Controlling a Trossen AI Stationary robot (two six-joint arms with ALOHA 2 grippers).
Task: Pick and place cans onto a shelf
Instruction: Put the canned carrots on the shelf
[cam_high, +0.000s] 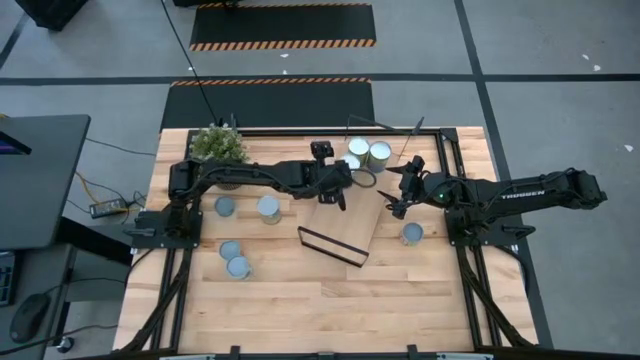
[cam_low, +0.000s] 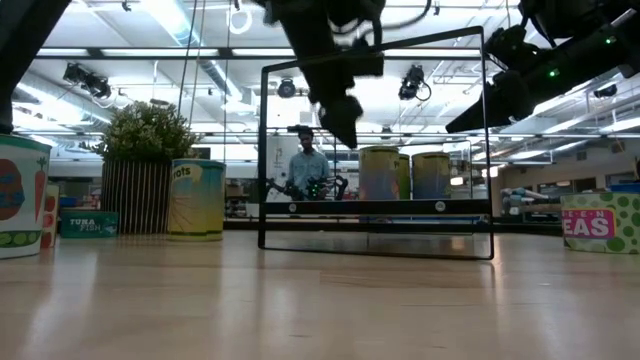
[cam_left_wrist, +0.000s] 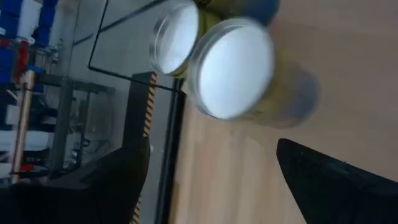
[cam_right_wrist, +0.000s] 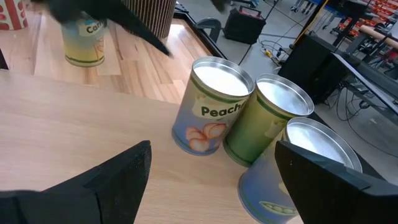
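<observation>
Wooden counter (cam_high: 300, 290) carries the shelf (cam_high: 340, 232) at its middle, tilted. Three cans (cam_high: 366, 153) cluster on the shelf at its far end, four more (cam_high: 243, 208) lie on the left and one (cam_high: 412, 234) on the right. Left pincer (cam_high: 340, 196) hovers released above the shelf's far end; right pincer (cam_high: 397, 192) hangs released beside the shelf, holding nothing.
</observation>
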